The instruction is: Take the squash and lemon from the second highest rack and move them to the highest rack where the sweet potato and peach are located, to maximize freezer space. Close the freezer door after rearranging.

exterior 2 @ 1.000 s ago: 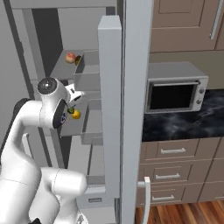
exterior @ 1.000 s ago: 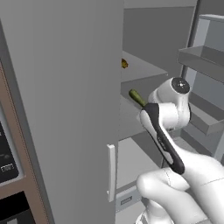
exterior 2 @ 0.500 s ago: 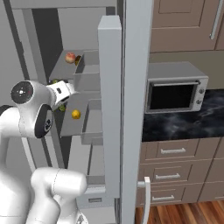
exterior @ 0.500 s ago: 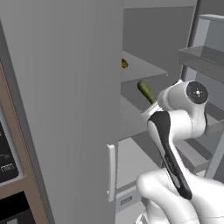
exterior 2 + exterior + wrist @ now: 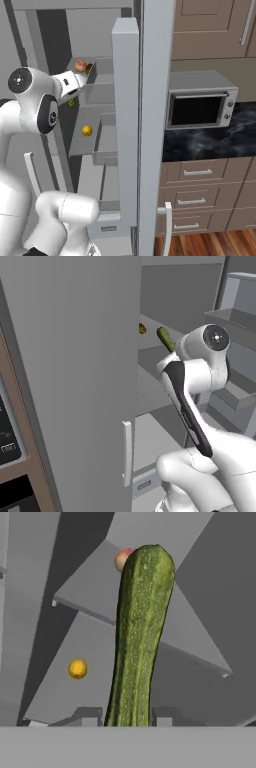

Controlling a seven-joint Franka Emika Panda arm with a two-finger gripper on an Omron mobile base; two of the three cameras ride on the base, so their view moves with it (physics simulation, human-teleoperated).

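pincer (image 5: 129,716) clamped on the squash (image 5: 140,632), long axis running straight out from the fingertips toward frame top in the hand view; the highest rack (image 5: 150,607) lies just behind its tip, peach (image 5: 122,559) at upper centre; lemon (image 5: 77,669) on the second highest rack (image 5: 75,687), lower left; right base view adds the sweet potato (image 5: 89,69) beside the peach.
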